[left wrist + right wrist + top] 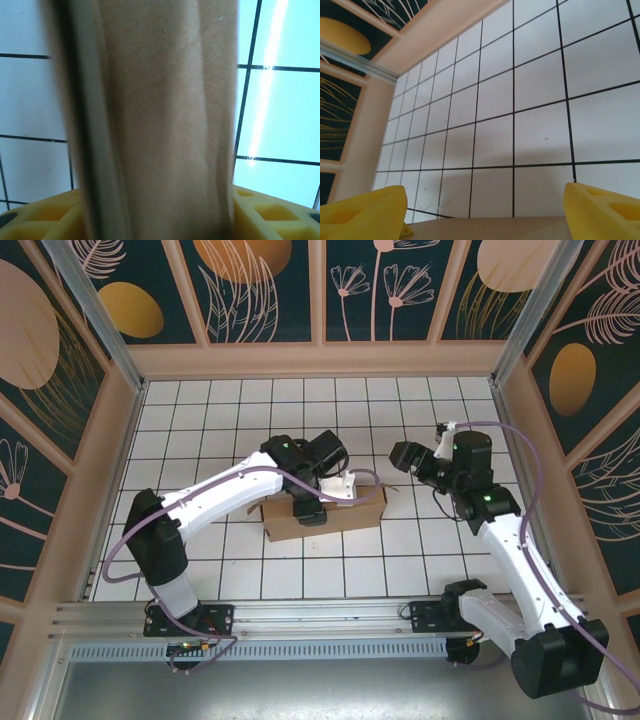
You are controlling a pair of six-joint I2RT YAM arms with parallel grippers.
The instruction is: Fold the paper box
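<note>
The brown paper box (350, 512) stands partly folded in the middle of the tiled floor. My left gripper (308, 512) comes down over its front wall near the middle. In the left wrist view, blurred cardboard (165, 100) spans the whole gap between the yellow fingers (270, 210) of the left gripper (155, 215), which is part open around it. My right gripper (400, 455) hovers just off the box's right end. Its jaws stand wide open (485, 210) with nothing between them. A cardboard edge (490, 230) lies low between the yellow fingertips (600, 210).
White tiled floor (250, 570) surrounds the box. Wooden walls (320, 360) with dark leaf panels enclose the back and both sides. A metal rail (300, 615) carrying the arm bases runs along the near edge.
</note>
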